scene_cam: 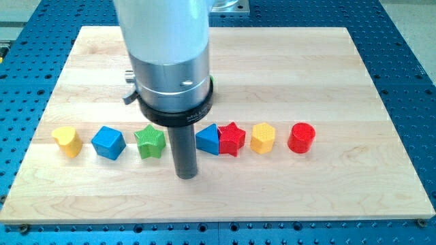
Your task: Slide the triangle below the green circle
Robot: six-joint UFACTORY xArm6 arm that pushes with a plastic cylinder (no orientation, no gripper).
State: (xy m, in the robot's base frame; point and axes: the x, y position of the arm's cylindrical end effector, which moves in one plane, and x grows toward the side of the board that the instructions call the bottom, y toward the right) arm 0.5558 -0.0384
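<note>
The blue triangle lies in a row of blocks across the middle of the wooden board, touching the red star on its right. My tip rests on the board just left of and slightly below the triangle, between it and the green star. The rod hides the triangle's left edge. A thin green sliver shows at the right edge of the arm's collar. It may be the green circle, and the arm hides the rest of it.
The row also holds a yellow heart at the view's left, a blue cube, a yellow hexagon and a red cylinder at the view's right. The arm's wide grey body covers the board's upper middle.
</note>
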